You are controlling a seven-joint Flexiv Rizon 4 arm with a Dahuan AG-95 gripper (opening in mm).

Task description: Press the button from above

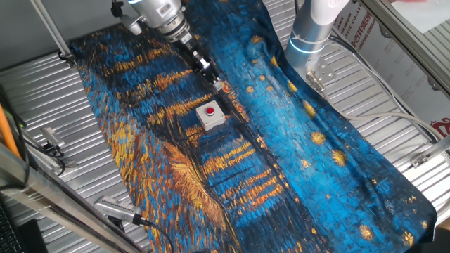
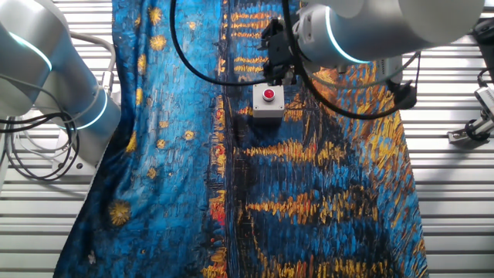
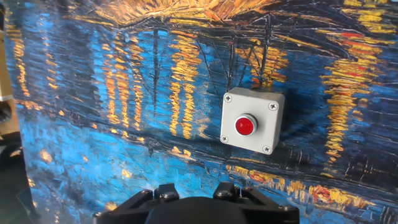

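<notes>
The button (image 1: 209, 111) is a small red round cap on top of a light-grey box (image 1: 211, 121) that stands on the blue and orange painted cloth. It also shows in the other fixed view (image 2: 268, 95) and in the hand view (image 3: 245, 126), right of centre. My gripper (image 1: 220, 86) hangs slanted above the cloth, just behind the box and well higher than the cap, not touching it. In the other fixed view the gripper (image 2: 275, 75) is just beyond the box. The hand view shows the gripper's black body at the bottom edge, and the two fingertips are visible.
The painted cloth (image 1: 281, 161) covers the middle of a ribbed metal table (image 1: 42, 91). A second arm's base (image 1: 309, 35) stands at the back with cables beside it. Small metal tools (image 1: 49, 144) lie at the left edge.
</notes>
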